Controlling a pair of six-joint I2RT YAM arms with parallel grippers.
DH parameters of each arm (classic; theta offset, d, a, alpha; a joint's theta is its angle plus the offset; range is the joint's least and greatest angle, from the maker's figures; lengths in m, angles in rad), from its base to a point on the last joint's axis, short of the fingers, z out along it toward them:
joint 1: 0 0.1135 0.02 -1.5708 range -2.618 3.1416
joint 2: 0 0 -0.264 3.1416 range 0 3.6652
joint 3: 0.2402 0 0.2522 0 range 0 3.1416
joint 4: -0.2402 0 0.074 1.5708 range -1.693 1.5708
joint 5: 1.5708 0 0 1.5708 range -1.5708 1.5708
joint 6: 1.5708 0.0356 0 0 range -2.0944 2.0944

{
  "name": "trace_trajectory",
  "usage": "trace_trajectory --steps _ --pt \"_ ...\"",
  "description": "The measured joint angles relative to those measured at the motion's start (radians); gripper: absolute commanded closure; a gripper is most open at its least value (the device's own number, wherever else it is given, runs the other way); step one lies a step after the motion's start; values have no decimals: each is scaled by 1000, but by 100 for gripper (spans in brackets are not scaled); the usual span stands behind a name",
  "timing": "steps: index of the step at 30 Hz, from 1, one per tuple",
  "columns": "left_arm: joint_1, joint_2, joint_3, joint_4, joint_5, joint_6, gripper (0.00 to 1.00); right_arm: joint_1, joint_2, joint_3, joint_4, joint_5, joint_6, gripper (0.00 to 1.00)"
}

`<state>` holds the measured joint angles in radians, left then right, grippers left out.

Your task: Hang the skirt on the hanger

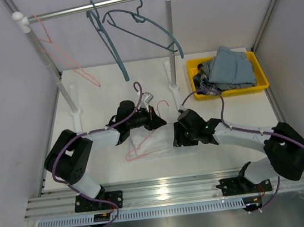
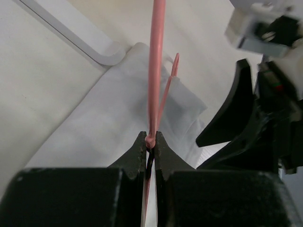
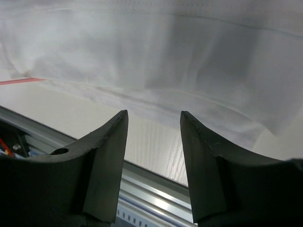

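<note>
Skirt [image 1: 143, 143]: thin white cloth, judged limp and light, flat on desk [image 1: 242, 114] between the arms; best gripped at its edge. Left pincer [image 2: 150, 142] clamped on pink hanger [image 2: 156, 71]; right pincer [image 3: 154, 142] apart, empty.

the left gripper [image 1: 154, 119] and right gripper [image 1: 176, 137] meet mid-table over a white skirt [image 1: 143, 142] and pink hanger [image 1: 162, 102], a clothes rack [image 1: 98, 6] behind, a yellow bin [image 1: 261, 80] at right.

Top camera looks down from 6 o'clock over the whole worktop [image 1: 236, 113]. Both wrist cameras sit close above the skirt [image 3: 151, 56], which all three views share.
</note>
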<state>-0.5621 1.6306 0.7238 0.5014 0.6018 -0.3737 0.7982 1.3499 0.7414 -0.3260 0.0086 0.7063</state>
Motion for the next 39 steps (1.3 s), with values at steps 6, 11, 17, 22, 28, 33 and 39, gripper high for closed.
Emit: trace_trajectory --steps 6,11,17,22,28,33,39 --pt "0 0 0 0 0 0 100 22 103 5 79 -2 54 35" --pt "0 0 0 0 0 0 100 51 130 5 162 -3 136 34" --pt "0 -2 0 0 0 0 100 88 136 1 258 0 254 32" --pt "0 -2 0 0 0 0 100 116 139 -40 322 10 348 33" --pt "0 -2 0 0 0 0 100 153 138 -85 348 47 435 35" --pt "0 -2 0 0 0 0 100 176 137 -100 362 95 489 44" --pt "0 -2 0 0 0 0 100 175 137 -100 372 145 516 50"
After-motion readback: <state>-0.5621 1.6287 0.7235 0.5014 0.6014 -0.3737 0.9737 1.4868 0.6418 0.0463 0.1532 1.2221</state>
